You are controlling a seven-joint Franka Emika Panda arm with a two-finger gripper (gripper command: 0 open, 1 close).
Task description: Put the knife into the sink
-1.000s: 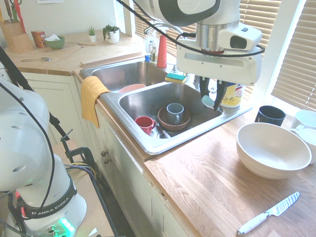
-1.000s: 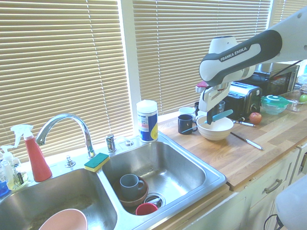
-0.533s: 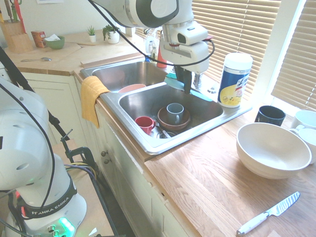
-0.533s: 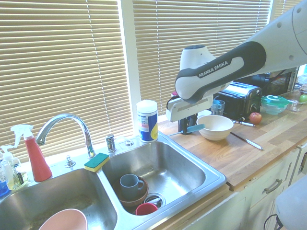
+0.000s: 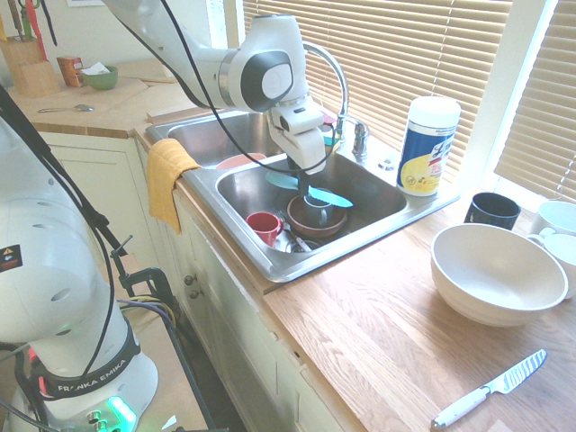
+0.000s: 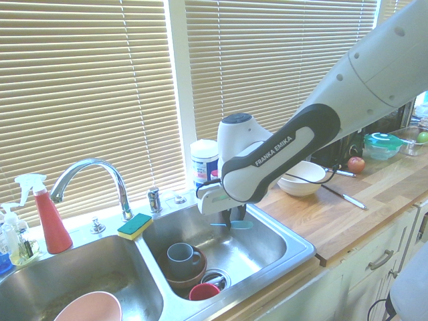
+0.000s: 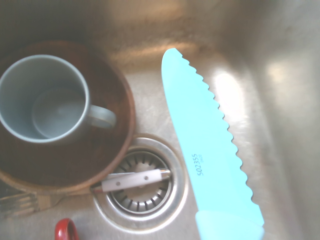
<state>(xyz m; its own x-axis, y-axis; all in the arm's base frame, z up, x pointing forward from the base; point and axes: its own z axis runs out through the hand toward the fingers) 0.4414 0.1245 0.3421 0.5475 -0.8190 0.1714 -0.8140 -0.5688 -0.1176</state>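
1. Jaws pinched on the turquoise knife, gripper pointing down into the sink.
2. Held level above the floor of the basin nearer the wooden counter, blade sticking out sideways to either side of the fingers in both exterior views.
3. Seen close in the wrist view: serrated edge, small print on the blade, nothing touching it from below.
4. Directly under and beside the blade, a drain strainer with a white-handled utensil lying across it.
5. Next to the drain, a grey mug standing inside a brown bowl, upright, handle toward the drain.
6. Red cup just beside the brown bowl, toward the front wall of the basin.
7. Pink bowl in the other basin, green-and-yellow sponge on the ledge by the curved faucet.
8. White wipes canister on the rim behind the basin.
9. Out on the counter: black mug, large white bowl, silver-bladed knife with white handle, all well apart from the gripper.
10. Yellow cloth draped over the front edge.
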